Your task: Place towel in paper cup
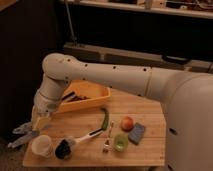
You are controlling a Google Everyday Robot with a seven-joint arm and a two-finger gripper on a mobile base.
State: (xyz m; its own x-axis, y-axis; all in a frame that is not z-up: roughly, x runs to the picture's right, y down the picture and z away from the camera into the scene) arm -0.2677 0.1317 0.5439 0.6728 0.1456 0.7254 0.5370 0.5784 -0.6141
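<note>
While holding towel (21, 135) — pincer (36, 126) beside paper cup (42, 146).

The gripper (39, 123) hangs at the lower left of the frame, just above the paper cup (42, 146) on the table's (145, 150) near left corner. The towel (22, 135) sits left of the cup, past the table edge. A scoop (67, 146) lies right of the cup (head beside it). The bin (90, 97) sits behind.
</note>
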